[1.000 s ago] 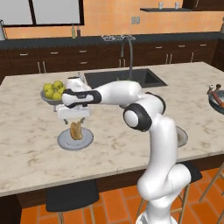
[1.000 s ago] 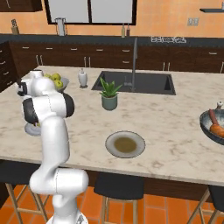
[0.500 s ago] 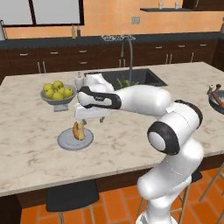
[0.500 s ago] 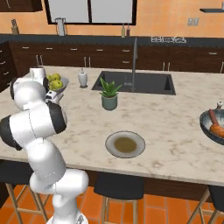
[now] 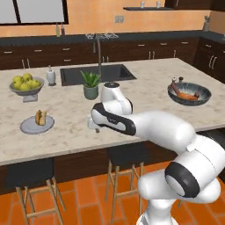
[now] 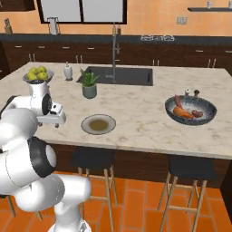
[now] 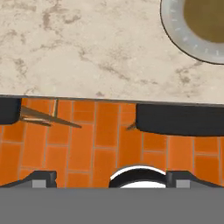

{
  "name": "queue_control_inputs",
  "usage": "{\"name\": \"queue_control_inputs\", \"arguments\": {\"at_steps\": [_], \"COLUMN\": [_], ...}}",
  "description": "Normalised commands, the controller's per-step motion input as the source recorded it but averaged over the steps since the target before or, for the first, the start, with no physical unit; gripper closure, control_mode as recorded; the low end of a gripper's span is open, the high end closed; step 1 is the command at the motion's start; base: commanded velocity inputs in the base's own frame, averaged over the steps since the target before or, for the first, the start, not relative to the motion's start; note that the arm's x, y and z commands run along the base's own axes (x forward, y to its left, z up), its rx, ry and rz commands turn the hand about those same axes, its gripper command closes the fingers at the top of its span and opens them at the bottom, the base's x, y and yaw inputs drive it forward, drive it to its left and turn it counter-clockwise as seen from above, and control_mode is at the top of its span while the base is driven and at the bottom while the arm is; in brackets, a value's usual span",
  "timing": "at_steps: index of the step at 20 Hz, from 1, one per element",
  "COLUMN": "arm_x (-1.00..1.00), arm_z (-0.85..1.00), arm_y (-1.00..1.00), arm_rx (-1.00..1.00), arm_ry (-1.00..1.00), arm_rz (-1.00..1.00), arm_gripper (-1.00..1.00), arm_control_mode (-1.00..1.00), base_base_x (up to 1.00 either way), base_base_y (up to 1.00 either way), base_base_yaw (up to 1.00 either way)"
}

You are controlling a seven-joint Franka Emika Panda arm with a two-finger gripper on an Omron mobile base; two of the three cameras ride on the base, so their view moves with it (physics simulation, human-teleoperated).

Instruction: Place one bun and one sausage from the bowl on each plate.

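Holding sausages, bowl [image 6: 190, 111]; bun on pale plate [image 5: 37, 125].

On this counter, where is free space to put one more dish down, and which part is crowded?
Bare marble lies between the olive-brown plate and the dark bowl, and between the pale plate and the potted plant. It is crowded at the back left, where the fruit bowl, a small white bottle and the sink stand close together.

Olive-brown plate [image 7: 199, 30] — marble counter [image 7: 87, 48] edge
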Motion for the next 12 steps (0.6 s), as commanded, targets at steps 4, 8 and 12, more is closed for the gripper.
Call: {"name": "queue_control_inputs", "arguments": {"at_steps": [4,8,12], "arm_x": [0.00,0.00,0.00], "arm_z": [0.00,0.00,0.00], "arm_y": [0.00,0.00,0.00], "arm_rx": [0.00,0.00,0.00], "arm_ry": [0.00,0.00,0.00], "arm_rz": [0.00,0.00,0.00], "arm_gripper": [-1.00,-1.00,-1.00], "arm_control_mode": [1.00,1.00,1.00], "base_base_x": [0.03,0.38,0.85], "base_base_y": [-1.00,-1.00,-1.00], "base_base_yaw": [-0.15,-0.12,-0.05]}}
